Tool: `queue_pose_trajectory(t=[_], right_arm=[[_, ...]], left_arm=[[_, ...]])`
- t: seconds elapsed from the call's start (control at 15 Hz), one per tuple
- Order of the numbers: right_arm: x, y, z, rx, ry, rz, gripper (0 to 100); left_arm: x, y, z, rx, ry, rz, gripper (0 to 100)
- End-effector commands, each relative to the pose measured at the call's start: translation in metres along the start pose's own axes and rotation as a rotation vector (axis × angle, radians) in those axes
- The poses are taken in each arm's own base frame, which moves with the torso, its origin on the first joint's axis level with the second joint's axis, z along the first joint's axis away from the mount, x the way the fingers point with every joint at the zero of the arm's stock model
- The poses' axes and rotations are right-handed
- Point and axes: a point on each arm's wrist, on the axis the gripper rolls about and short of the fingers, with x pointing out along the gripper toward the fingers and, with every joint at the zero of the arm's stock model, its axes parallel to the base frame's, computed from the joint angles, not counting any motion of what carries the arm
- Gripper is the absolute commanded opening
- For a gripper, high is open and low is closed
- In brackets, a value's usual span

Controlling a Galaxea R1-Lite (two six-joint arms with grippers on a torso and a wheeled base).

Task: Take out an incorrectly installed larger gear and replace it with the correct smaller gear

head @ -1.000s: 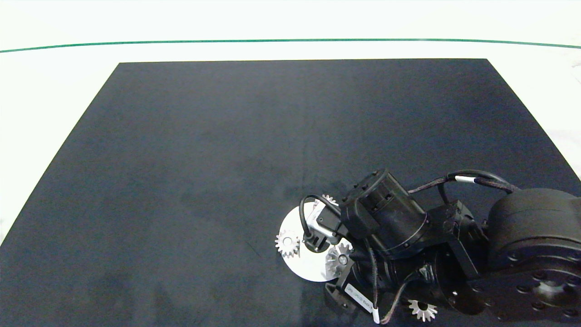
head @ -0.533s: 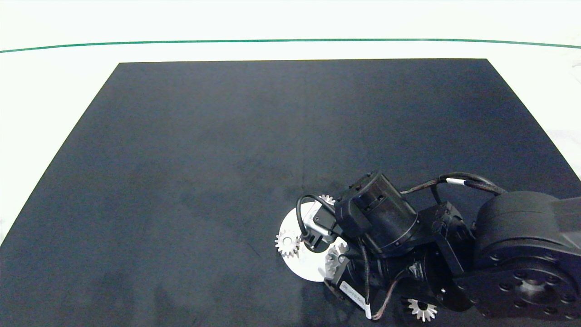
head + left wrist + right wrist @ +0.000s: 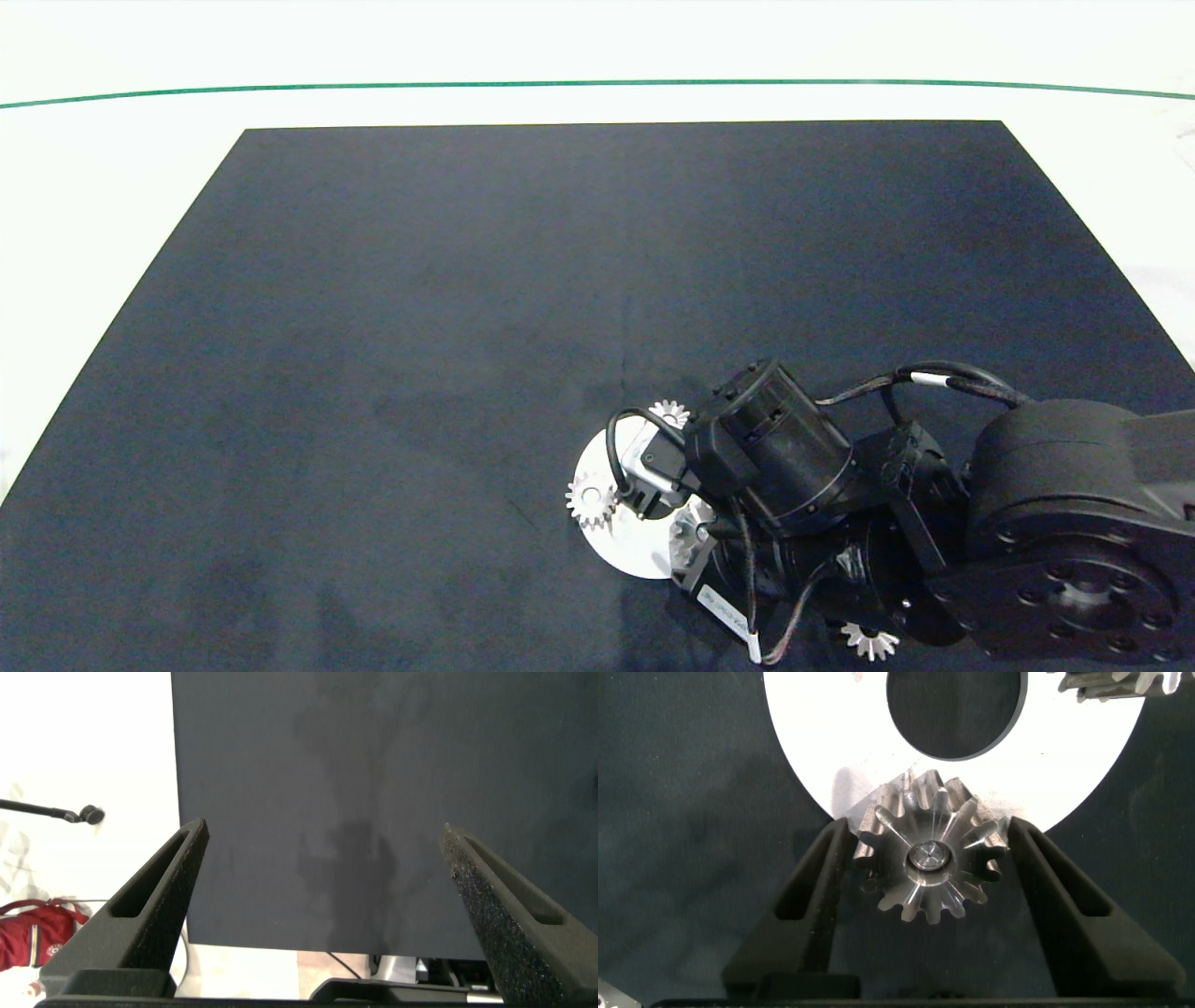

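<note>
The right gripper (image 3: 929,873) straddles a gear (image 3: 931,861) mounted on the white ring plate's (image 3: 822,756) near-right rim, fingers open, just beside its teeth; the smaller gear (image 3: 869,640) lies nearer, right; left gripper (image 3: 322,905) open, empty

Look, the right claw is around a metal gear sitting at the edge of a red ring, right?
Not quite: the ring is white, not red. The right wrist view shows the right claw around the metal gear at the edge of that white ring.
</note>
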Motion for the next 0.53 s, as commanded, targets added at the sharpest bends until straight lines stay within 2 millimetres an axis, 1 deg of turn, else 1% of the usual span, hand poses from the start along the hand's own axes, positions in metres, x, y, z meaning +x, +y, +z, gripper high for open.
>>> queue_pose_trajectory(t=[0.07, 0.53], right_arm=[[0.0002, 0.0002, -0.0001, -0.003, 0.002, 0.002, 61], [0.0005, 0.0003, 0.0003, -0.002, 0.000, 0.005, 47]], left_arm=[[-0.0002, -0.0001, -0.0006, 0.001, 0.005, 0.000, 100], [-0.0007, -0.0001, -0.0008, 0.005, 0.003, -0.001, 100]])
